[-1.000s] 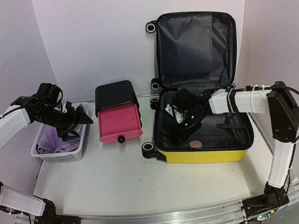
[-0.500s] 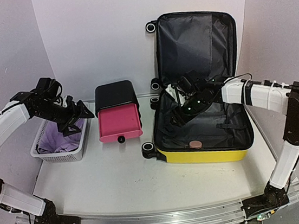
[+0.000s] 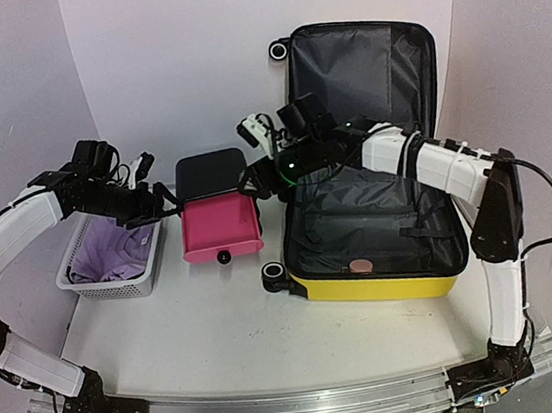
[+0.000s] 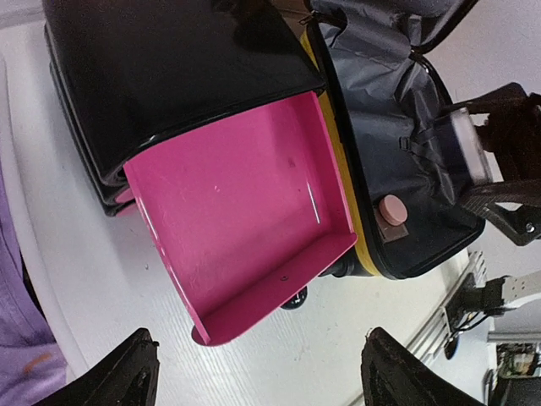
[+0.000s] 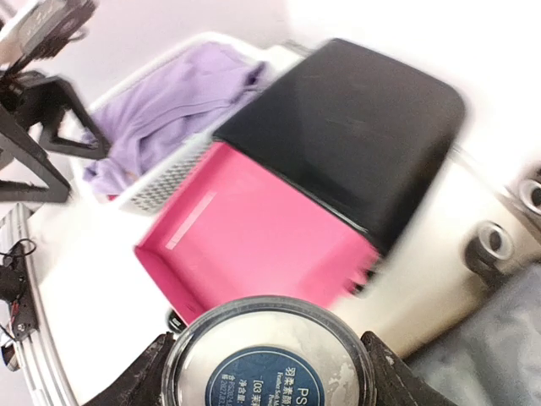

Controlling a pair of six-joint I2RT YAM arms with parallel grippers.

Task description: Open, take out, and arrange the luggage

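Note:
The yellow suitcase (image 3: 366,284) lies open at the right, its lid (image 3: 361,75) upright against the back wall and its grey lining showing. My right gripper (image 3: 254,177) reaches left out of the suitcase, over the right edge of the pink drawer. It is shut on a round clear jar with a blue label (image 5: 269,372), seen in the right wrist view between the fingers (image 5: 144,381). My left gripper (image 3: 160,205) is open and empty between the basket and the drawer box; its fingertips (image 4: 127,372) frame the table in front of the drawer. The suitcase also shows in the left wrist view (image 4: 397,161).
A black box with an open pink drawer (image 3: 220,223) stands left of the suitcase. A white mesh basket (image 3: 113,277) with purple cloth stands at the far left. A small pink round thing (image 3: 362,265) lies in the suitcase near its front wall.
My right gripper has lifted out of the suitcase and moved left to the pink drawer, carrying the jar. My left gripper has moved right from over the basket towards the drawer box.

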